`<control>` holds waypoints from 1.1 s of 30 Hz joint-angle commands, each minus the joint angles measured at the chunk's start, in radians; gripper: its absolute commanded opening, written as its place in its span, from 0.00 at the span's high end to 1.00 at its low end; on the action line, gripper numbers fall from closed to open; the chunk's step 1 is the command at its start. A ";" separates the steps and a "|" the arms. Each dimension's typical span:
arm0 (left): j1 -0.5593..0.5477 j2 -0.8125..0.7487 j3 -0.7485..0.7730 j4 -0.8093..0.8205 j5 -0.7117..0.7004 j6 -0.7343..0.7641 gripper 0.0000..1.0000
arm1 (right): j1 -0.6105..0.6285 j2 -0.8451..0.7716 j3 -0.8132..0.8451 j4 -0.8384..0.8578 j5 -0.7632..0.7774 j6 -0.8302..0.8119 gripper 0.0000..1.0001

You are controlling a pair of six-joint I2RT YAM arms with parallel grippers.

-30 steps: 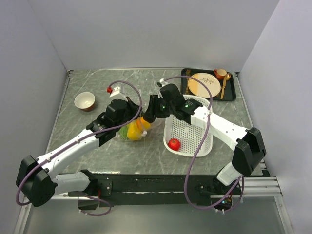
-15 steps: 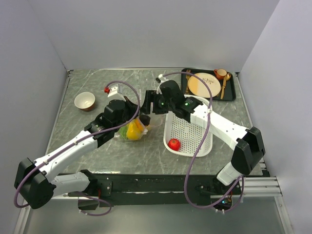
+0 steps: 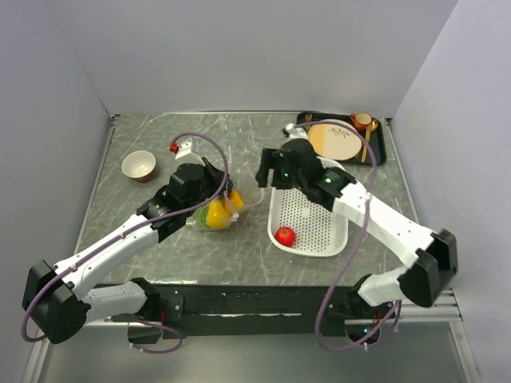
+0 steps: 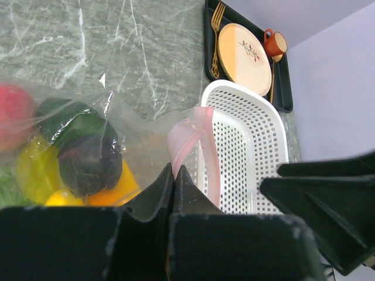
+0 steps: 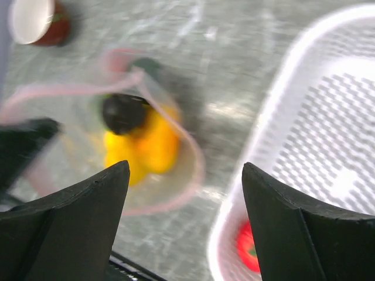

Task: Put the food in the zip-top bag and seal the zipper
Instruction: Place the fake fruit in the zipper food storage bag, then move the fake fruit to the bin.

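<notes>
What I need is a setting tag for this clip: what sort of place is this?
Probably a robot lab cell: plain walls box in a marble-look table holding toy food in a zip-top bag.

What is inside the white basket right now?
One red tomato lies in the basket near its front left corner. The right arm covers the far end, so that part is hidden.

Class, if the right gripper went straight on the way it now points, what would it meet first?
Most likely the zip-top bag: the open right gripper points at its pink zipper rim, beside the white basket. The view is blurred, so it could slip past onto the table.
</notes>
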 commanded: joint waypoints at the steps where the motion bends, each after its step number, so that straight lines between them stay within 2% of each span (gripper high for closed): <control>1: -0.003 -0.030 0.010 0.030 -0.025 0.018 0.99 | -0.020 -0.096 -0.122 -0.089 0.119 0.023 0.15; 4: -0.001 -0.027 0.009 0.034 -0.025 0.021 0.98 | -0.021 -0.133 -0.228 -0.116 0.097 0.044 0.16; 8: -0.001 -0.012 0.019 0.025 -0.023 0.025 0.98 | -0.023 -0.168 -0.334 -0.105 -0.015 0.062 0.15; 11: -0.001 -0.007 0.032 0.017 -0.019 0.027 0.99 | -0.023 -0.172 -0.370 -0.134 0.040 0.111 0.15; 12: -0.001 -0.005 0.032 0.022 -0.017 0.025 0.98 | -0.026 -0.173 -0.393 -0.133 0.042 0.115 0.11; 23: -0.001 0.024 0.041 0.034 0.012 0.021 0.98 | -0.038 -0.123 -0.424 -0.057 -0.099 0.110 0.11; 33: -0.001 0.028 0.035 0.037 0.012 0.027 0.98 | -0.038 -0.081 -0.464 -0.048 -0.096 0.136 0.11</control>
